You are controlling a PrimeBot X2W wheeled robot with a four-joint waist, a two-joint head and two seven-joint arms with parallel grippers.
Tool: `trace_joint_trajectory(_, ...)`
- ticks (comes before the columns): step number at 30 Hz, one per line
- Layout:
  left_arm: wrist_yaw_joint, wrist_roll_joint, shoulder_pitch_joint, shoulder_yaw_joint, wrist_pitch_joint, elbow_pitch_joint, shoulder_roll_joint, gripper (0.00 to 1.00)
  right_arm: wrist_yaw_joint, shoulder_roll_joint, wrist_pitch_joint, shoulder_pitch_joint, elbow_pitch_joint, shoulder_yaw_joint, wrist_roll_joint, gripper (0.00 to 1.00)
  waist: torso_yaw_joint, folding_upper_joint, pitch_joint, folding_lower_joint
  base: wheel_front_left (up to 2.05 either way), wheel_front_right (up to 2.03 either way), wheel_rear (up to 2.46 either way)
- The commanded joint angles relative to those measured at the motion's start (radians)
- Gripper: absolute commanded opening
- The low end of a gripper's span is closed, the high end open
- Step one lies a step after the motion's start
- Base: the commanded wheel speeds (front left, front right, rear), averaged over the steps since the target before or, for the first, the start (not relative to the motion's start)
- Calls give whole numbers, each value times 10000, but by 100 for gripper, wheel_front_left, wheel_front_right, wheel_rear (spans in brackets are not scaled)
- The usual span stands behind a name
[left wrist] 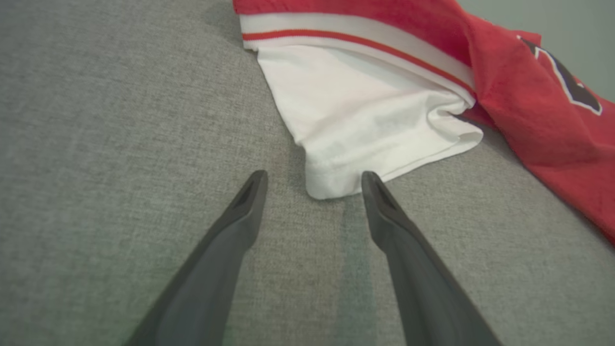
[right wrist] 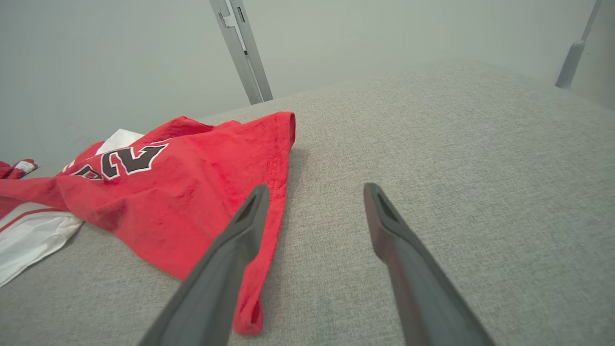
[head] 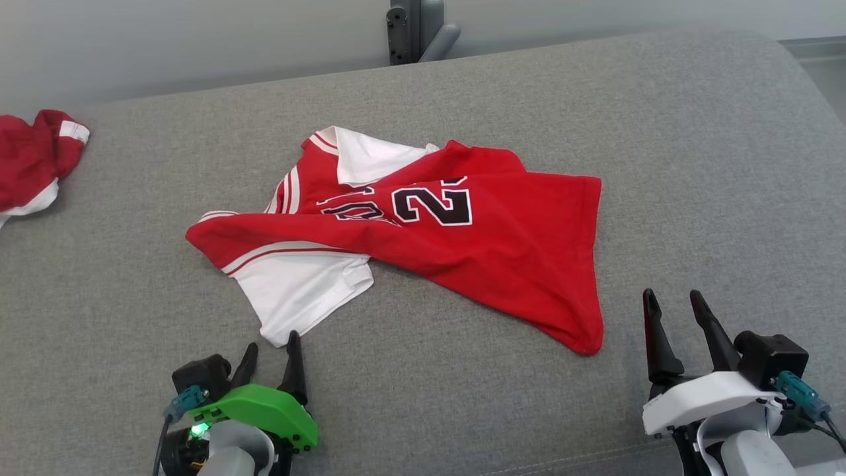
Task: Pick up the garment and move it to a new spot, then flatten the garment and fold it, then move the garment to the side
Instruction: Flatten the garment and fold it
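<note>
- Head view: the red jersey [head: 462,251] lies crumpled mid-way across the grey cushion [head: 694,165]. The left pincer [head: 273,341] sits just short of its white sleeve [head: 297,291], and the right pincer [head: 672,293] is near the red hem corner. A second red garment [head: 33,158] lies far left.
- Left wrist view: the left pincer [left wrist: 314,175] is spread wide and empty, the sleeve's corner between its tips.
- Right wrist view: the right pincer [right wrist: 316,187] gapes wide, holding nothing, one finger [right wrist: 230,250] crossing over the jersey's hem.

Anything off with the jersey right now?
The red jersey lies twisted and bunched on the grey cushion, its number partly folded under, a white sleeve poking toward the left gripper. A second red garment sits crumpled at the left edge. No damage visible.
</note>
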State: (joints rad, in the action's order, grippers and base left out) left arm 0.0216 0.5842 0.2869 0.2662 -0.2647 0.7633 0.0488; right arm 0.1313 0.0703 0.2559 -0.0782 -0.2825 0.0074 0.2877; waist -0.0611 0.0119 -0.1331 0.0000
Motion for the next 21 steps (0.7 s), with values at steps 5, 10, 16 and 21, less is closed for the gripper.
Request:
trace_joint_trajectory(5, 175, 572, 361, -20, 17, 409, 27, 98, -12, -19, 71, -176, 53, -9, -71, 100, -164, -119, -246, 0, 0, 0, 0)
trace_joint_trajectory(10, 368, 968, 479, 202, 17, 396, 16, 7, -12, -58, 89, -233, 24, -83, -116, 100, -142, -119, -287, 0, 0, 0, 0)
trace_joint_trajectory(16, 442, 1141, 494, 519, 15, 354, 22, 0, -12, -83, 100, -258, -32, -115, -131, 100, -87, -119, -277, 0, 0, 0, 0)
trace_joint_trajectory(21, 343, 948, 208, 288, 11, -478, 38, 0, -12, -111, 100, -192, 12, -264, -137, 100, 65, -119, -207, 0, 0, 0, 0)
